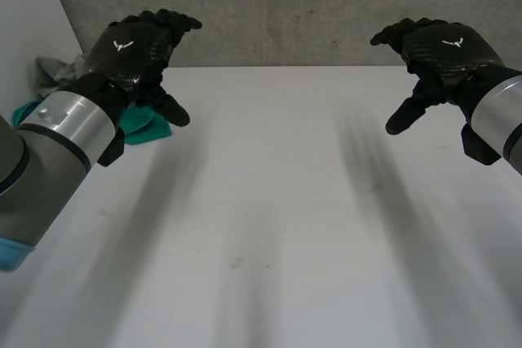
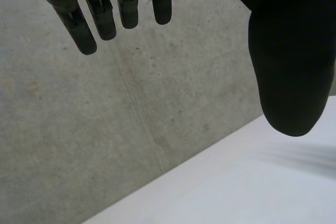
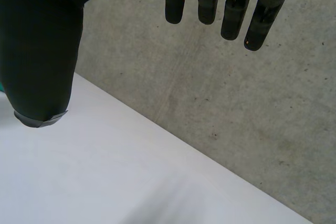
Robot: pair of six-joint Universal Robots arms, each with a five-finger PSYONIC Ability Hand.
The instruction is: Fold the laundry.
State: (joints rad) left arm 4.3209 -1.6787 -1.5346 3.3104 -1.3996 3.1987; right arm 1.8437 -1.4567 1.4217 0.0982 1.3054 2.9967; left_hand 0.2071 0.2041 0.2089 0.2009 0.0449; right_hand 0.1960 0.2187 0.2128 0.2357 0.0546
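A small heap of laundry lies at the table's far left: a teal cloth point(image 1: 145, 126) with a grey cloth point(image 1: 54, 69) behind it, both partly hidden by my left arm. My left hand point(image 1: 140, 48) hovers above the table just in front of that heap, open, fingers point(image 2: 100, 11) straight and holding nothing. At the far right my right hand point(image 1: 436, 53) hangs above the bare white table point(image 1: 277, 201), also open and empty, its fingers point(image 3: 210, 1) relaxed and thumb apart.
A grey concrete wall point(image 1: 285, 6) stands along the table's far edge. A white panel point(image 1: 24, 14) rises at the far left beside the heap.
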